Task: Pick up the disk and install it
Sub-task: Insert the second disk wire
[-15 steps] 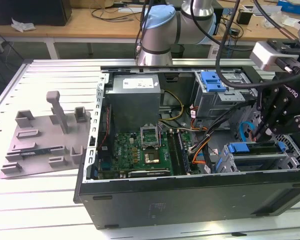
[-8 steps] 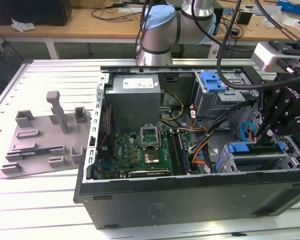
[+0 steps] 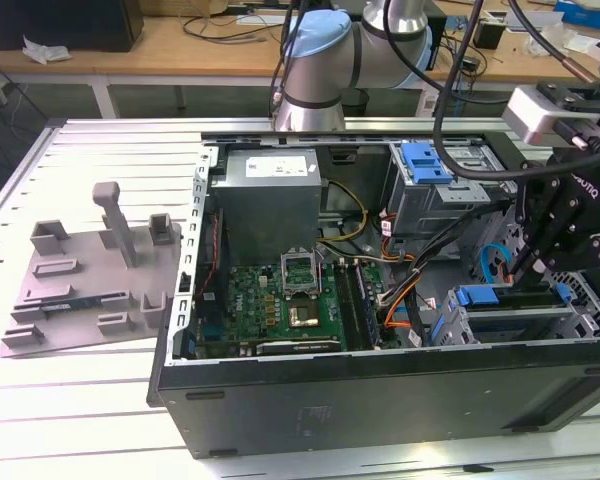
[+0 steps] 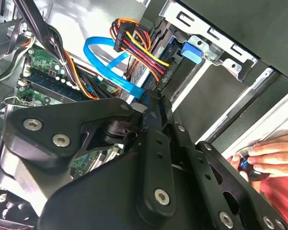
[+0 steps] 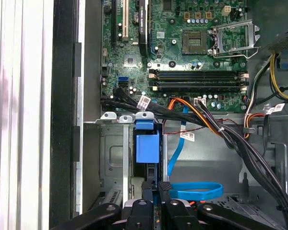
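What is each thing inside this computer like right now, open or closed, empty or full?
Computer case, open, side cover off.
Processor socket, open and empty.
Memory slots, empty.
Disk, standing on edge in the drive cage.
Robot hand, right at the disk.

the disk [image 5: 147, 148], blue carrier bracket showing, stands on edge inside the grey drive cage [image 5: 113, 158] slot.

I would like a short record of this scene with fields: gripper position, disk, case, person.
gripper position: gripper low inside the open computer case, at the drive cage on the exterior view's right
disk: blue carrier sits upright in the cage, just ahead of the fingertips in the first wrist view
case: lying on its side, motherboard exposed
person: a hand rests beside the case
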### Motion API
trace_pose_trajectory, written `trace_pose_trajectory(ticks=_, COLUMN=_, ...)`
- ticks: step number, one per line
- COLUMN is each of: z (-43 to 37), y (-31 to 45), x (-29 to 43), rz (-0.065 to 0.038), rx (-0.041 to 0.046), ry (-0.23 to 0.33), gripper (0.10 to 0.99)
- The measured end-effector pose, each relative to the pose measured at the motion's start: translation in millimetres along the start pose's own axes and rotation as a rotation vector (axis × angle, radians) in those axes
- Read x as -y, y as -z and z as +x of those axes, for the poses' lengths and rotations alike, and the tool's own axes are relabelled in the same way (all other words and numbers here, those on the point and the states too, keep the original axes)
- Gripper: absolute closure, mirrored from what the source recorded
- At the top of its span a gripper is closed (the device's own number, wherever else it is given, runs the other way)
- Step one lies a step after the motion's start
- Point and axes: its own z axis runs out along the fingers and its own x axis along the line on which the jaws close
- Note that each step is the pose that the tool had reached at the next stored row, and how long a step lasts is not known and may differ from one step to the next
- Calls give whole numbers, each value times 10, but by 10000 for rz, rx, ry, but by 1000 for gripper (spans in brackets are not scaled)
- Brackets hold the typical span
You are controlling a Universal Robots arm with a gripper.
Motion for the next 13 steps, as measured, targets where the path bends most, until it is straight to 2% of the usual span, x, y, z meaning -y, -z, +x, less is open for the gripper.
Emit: trace_pose_trajectory(ticks=13, z=-13, y=-10, x=9, rz=0, rx=-1, ry=0, gripper=925)
